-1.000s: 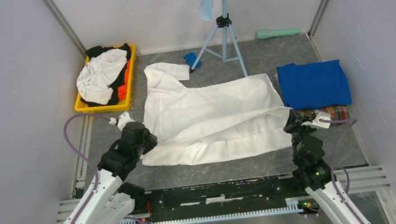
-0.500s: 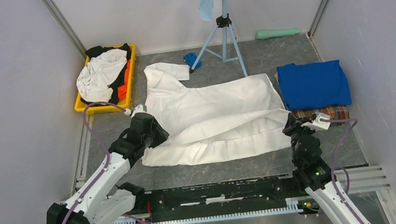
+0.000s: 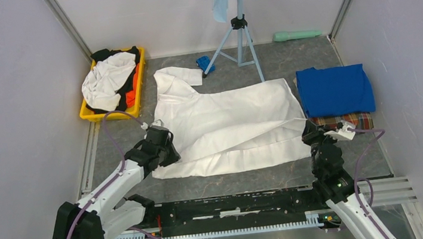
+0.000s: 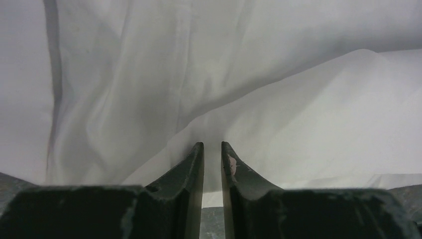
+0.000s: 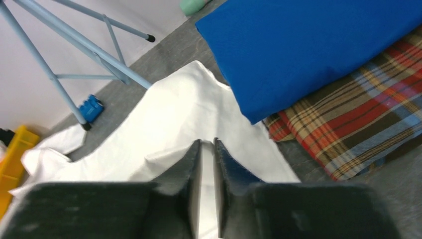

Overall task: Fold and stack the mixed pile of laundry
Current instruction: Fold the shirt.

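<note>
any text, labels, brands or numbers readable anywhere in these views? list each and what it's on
None: no readable text in any view.
white shirt: plain, no print or label showing.
folded blue garment: plain on the side that shows.
plaid cloth: pattern only.
yellow bin: no marking visible.
tripod: no lettering resolvable.
arm bases: lit green spots on the right one, no characters legible.

Robotics lab test cell: plain white panel walls (image 3: 7, 88) on aluminium framing, grey table (image 3: 287, 63), camera tripod (image 3: 239, 32), arms bolted to a rail (image 3: 237, 204)
</note>
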You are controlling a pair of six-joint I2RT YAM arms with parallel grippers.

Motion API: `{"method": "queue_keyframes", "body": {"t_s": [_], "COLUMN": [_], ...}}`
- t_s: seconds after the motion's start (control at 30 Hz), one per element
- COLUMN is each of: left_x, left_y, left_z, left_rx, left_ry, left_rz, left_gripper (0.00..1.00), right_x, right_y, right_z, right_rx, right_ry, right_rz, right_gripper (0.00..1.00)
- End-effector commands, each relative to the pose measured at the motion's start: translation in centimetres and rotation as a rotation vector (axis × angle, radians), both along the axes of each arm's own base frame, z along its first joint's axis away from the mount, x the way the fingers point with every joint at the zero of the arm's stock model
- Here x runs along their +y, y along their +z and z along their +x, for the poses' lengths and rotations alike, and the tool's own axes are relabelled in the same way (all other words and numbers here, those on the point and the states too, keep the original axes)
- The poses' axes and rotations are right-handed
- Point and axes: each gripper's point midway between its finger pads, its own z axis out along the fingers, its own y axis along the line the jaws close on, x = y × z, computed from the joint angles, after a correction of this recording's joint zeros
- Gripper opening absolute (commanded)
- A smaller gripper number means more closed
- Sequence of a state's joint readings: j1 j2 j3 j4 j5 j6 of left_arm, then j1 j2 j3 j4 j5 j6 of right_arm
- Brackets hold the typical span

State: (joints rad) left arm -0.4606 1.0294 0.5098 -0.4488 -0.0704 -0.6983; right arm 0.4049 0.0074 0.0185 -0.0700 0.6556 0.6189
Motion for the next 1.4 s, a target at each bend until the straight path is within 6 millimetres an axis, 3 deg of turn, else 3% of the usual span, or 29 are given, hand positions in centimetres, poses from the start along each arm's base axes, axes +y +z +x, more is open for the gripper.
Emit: {"method": "queue_keyframes", "body": {"t_s": [0.0,0.03,0.13,0.2,0.37,0.43,0.57,0.63,0.77,0.8,0.83,1.0,1.1,1.2,1.3,1.37], "left_x": [2.0,2.0,2.6,2.9,3.7,3.8,4.3,4.4,3.6,3.3,2.8,0.3,-0.9,-2.7,-4.4,-5.1], "left_y": [-0.4,-0.5,-0.7,-0.9,-1.4,-1.2,0.2,1.8,4.9,5.4,6.9,9.3,9.4,8.1,6.7,5.0], "left_z": [0.0,0.0,-0.1,-0.3,-0.8,-0.9,-0.7,-0.3,1.0,1.4,2.3,4.9,6.9,9.1,11.1,12.0], "left_rx": [-0.026,-0.028,-0.025,-0.025,-0.030,-0.049,-0.108,-0.152,-0.247,-0.262,-0.284,-0.367,-0.326,-0.250,-0.206,-0.164], "left_ry": [0.065,0.070,0.104,0.127,0.190,0.208,0.240,0.247,0.209,0.191,0.154,0.033,-0.003,-0.049,-0.082,-0.095], "left_rz": [0.080,0.078,0.095,0.094,0.090,0.075,0.057,0.050,0.011,0.005,0.015,-0.021,0.010,0.027,0.025,0.039], "left_gripper": [0.25,0.24,0.21,0.18,0.16,0.16,0.17,0.23,0.29,0.31,0.40,0.54,0.54,0.52,0.51,0.50], "right_x": [-0.5,-0.5,-0.8,-1.2,-0.5,0.8,4.9,7.8,11.4,11.6,12.6,13.4,14.5,15.7,16.2,16.5], "right_y": [-6.8,-6.7,-6.0,-4.2,2.2,3.3,2.6,1.7,-1.3,-1.8,-3.1,-3.3,-2.5,-1.2,-1.7,-3.1], "right_z": [-0.8,-0.9,-1.2,-1.5,-1.7,-1.5,-0.7,-0.3,-0.2,-0.1,0.1,1.7,3.4,5.4,7.3,8.3], "right_rx": [0.119,0.120,0.123,0.097,0.008,0.052,0.199,0.236,0.319,0.342,0.384,0.398,0.378,0.343,0.350,0.396], "right_ry": [-0.037,-0.039,-0.055,-0.074,-0.003,0.082,0.308,0.455,0.653,0.667,0.729,0.759,0.776,0.795,0.787,0.788], "right_rz": [0.031,0.047,0.052,0.064,0.056,0.006,-0.082,-0.090,-0.102,-0.111,-0.141,-0.205,-0.205,-0.206,-0.230,-0.253], "right_gripper": [0.31,0.42,0.52,0.64,0.73,0.73,0.72,0.71,0.69,0.68,0.68,0.69,0.69,0.69,0.69,0.69]}}
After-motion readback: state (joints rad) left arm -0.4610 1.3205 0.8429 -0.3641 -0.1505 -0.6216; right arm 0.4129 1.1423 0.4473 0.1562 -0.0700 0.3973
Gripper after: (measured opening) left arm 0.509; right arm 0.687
